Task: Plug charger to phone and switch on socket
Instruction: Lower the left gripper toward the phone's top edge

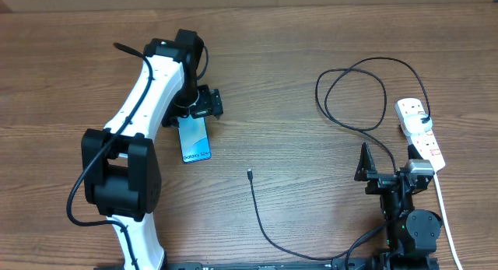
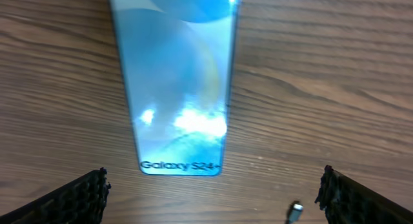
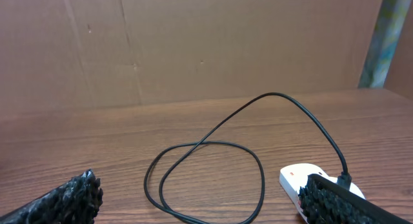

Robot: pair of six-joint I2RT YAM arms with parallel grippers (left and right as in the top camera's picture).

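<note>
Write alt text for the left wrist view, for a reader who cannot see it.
A light blue phone lies flat on a wooden table, its Galaxy lettering nearest the camera, with the wide-open jaws at both lower corners. The tip of the charger shows at the bottom edge, unplugged and apart from the phone.

The left wrist view cuts off the phone's [image 2: 181,88] far end.

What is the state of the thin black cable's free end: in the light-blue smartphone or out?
Out. The metal-tipped connector lies on the wooden table, apart from the smartphone.
</note>
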